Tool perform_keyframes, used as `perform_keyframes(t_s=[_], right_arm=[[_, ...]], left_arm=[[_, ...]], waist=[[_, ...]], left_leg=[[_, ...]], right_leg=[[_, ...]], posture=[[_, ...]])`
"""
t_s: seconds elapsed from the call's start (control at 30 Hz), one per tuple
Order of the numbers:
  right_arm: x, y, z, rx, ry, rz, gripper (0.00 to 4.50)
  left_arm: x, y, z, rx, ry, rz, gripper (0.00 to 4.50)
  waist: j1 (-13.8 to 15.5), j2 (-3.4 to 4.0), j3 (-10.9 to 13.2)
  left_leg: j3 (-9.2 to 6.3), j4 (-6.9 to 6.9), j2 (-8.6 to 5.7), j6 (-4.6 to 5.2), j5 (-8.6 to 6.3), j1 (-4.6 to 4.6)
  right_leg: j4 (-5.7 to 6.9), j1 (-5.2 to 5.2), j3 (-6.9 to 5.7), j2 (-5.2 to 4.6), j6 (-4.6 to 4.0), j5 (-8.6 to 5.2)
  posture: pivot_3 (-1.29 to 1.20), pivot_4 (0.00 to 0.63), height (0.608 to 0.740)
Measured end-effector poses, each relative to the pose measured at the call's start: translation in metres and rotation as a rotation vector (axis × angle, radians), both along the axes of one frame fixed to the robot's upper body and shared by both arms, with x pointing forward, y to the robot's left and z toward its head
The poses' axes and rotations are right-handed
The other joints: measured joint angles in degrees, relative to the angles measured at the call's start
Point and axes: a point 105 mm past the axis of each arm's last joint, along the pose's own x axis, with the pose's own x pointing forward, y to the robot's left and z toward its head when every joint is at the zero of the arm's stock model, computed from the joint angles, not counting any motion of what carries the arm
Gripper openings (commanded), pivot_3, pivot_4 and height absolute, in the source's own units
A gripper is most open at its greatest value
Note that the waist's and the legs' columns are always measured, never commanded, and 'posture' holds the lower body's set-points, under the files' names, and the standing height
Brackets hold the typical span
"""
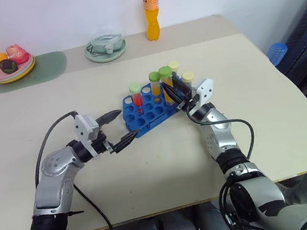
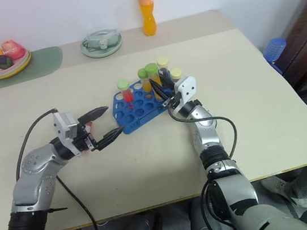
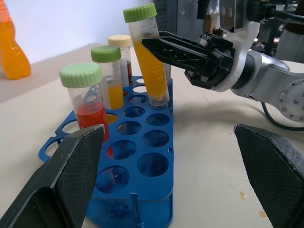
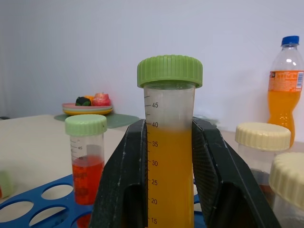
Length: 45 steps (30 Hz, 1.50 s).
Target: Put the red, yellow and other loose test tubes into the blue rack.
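Five capped clear-plastic test tubes stand in or at the blue plastic rack with round wells (image 1: 144, 111), which lies on the matt beige table top (image 1: 149, 167). The right gripper (image 1: 175, 96) is clamped on the tallest one — a green-capped tube of yellow-orange liquid (image 3: 148, 54), ribbed on its screw cap and printed with a graduated scale. That tube leans slightly, its rounded base entering a well in the middle of the rack. The gripper's textured black fingers (image 4: 126, 180) press both sides of the barrel, and the frame edge cuts off its lower end in the right wrist view.

The green-capped tube of red liquid (image 1: 136, 96) stands upright at the rack's near-left side. A second green-capped yellow tube (image 1: 155, 86) stands behind it, and two cream-capped tubes (image 1: 174, 66) stand at the far side; their contents are hard to make out.

The left gripper (image 1: 119, 128) hovers just beside the rack's near end, jaws spread wide and holding nothing — its pointed carbon-weave fingers (image 3: 66, 185) are cut off by the frame edge.

At the table's far edge sit an orange drink bottle (image 1: 151, 12), a pale green dish (image 1: 105, 47) and stacked plates of toy food (image 1: 11, 65) on a green mat
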Motion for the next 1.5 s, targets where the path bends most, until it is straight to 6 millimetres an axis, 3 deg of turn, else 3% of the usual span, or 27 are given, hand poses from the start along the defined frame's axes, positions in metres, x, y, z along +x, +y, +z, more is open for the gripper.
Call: perform_keyframes(t_s=[0.27, 0.37, 0.63, 0.87, 1.07, 1.23, 1.37, 1.5], right_arm=[[-0.006, 0.011, -0.005, -0.001, -0.01, 0.037, 0.68], [-0.009, 0.009, -0.017, -0.003, 0.026, 0.031, 0.68], [-0.009, 0.011, -0.019, -0.016, 0.032, 0.038, 0.68], [-0.013, 0.012, -0.02, -0.029, 0.019, 0.063, 4.07], [-0.016, 0.006, -0.027, -0.12, 0.002, 0.052, 4.07], [-0.031, -0.014, -0.033, -0.21, 0.007, 0.05, 4.07], [-0.06, -0.041, -0.042, -0.374, 0.076, 0.095, 4.07], [-0.087, -0.061, -0.04, -0.486, 0.193, 0.17, 4.07]], left_arm=[[-0.002, 0.001, 0.0, 0.013, -0.001, 0.002, 4.5], [-0.002, 0.001, 0.0, 0.015, -0.005, 0.002, 4.5], [-0.002, 0.001, 0.001, 0.013, -0.007, 0.01, 4.5], [0.001, 0.002, 0.0, -0.005, 0.011, 0.039, 4.5], [0.007, 0.008, 0.005, -0.074, 0.026, 0.117, 4.5], [0.016, 0.012, 0.013, -0.175, 0.064, 0.258, 4.5], [0.017, 0.015, 0.02, -0.168, 0.086, 0.347, 4.5], [0.021, 0.037, 0.025, -0.173, 0.154, 0.469, 4.5]], waist=[[-0.1, 0.02, -0.02], [-0.09, 0.02, -0.01], [-0.31, 0.02, -0.02], [-1.04, 0.03, -0.01], [-1.06, 0.02, -0.01], [-0.83, 0.01, -0.02], [0.35, 0.01, -0.02], [0.75, 0.0, -0.01]], left_leg=[[0.0, -0.02, 0.0, 0.0, 0.0, 0.02], [0.0, -0.02, 0.0, 0.0, 0.0, 0.0], [0.0, -0.05, 0.01, 0.0, 0.0, 0.0], [-0.03, -0.07, 0.01, 0.0, 0.0, -0.02], [-0.05, -0.06, 0.0, 0.0, 0.0, -0.03], [-0.07, 0.0, -0.02, 0.0, 0.0, -0.07], [-0.05, 0.0, -0.03, 0.01, -0.01, -0.14], [0.01, 0.1, -0.02, 0.0, 0.0, -0.06]], right_leg=[[0.01, 0.0, 0.0, 0.0, 0.0, 0.0], [0.01, -0.02, 0.01, 0.0, 0.0, 0.0], [0.01, -0.03, 0.01, 0.01, 0.0, 0.0], [0.02, -0.05, 0.0, 0.01, 0.0, 0.0], [0.02, -0.04, 0.0, 0.01, 0.0, 0.0], [0.01, -0.04, 0.0, 0.0, 0.0, 0.0], [-0.02, -0.07, 0.03, -0.01, 0.0, 0.0], [0.0, 0.01, 0.08, -0.01, 0.0, 0.0]], posture=[[0.0, 0.15, 0.74], [0.0, 0.15, 0.74], [0.0, 0.15, 0.74], [0.0, 0.15, 0.74], [0.0, 0.15, 0.74], [0.0, 0.15, 0.74], [0.0, 0.15, 0.74], [0.0, 0.15, 0.74]])
